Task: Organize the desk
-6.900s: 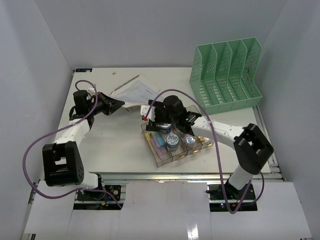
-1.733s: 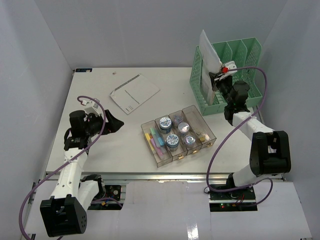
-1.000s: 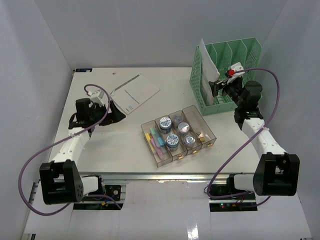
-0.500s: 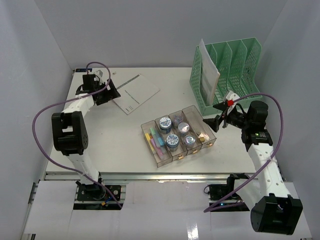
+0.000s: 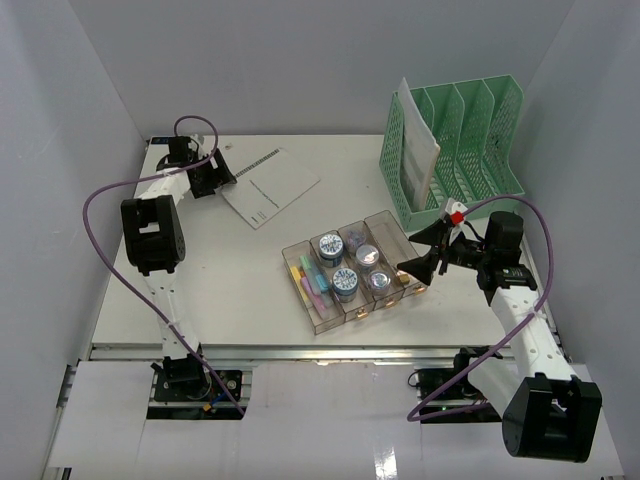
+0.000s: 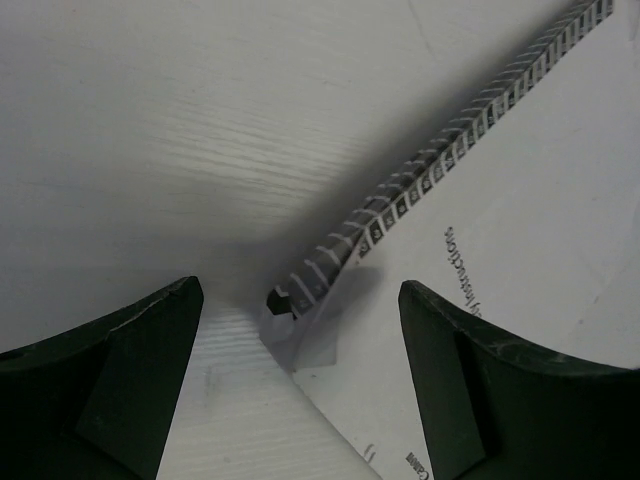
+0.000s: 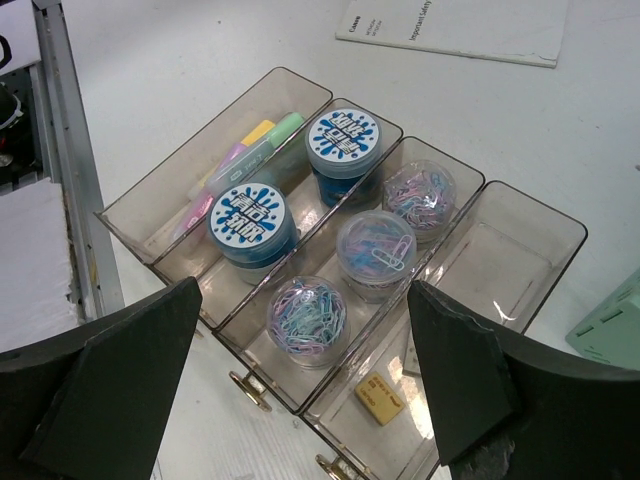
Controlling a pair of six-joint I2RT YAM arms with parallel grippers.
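Note:
The desk (image 5: 230,280) is a white tabletop. On it lies a white spiral notebook (image 5: 272,185) at the back left. My left gripper (image 5: 214,172) is open at the notebook's left corner. In the left wrist view the open left gripper (image 6: 300,400) straddles that corner, where the spiral binding (image 6: 450,150) ends, and nothing is clamped. My right gripper (image 5: 420,256) hangs open over the right end of the clear tray (image 5: 396,232). The right wrist view shows the right gripper (image 7: 310,400) above a jar of paper clips (image 7: 307,312).
The tray (image 7: 545,215) holds two blue-lidded jars (image 7: 247,220), clip jars, highlighters (image 7: 250,150) and a small yellow eraser (image 7: 381,393). A mint-green file rack (image 5: 470,150) stands at the back right with white papers (image 5: 414,150) in its left slot.
The left arm reached down and brought its gripper to the notebook's corner. The right gripper left the rack and moved down-left over the tray.

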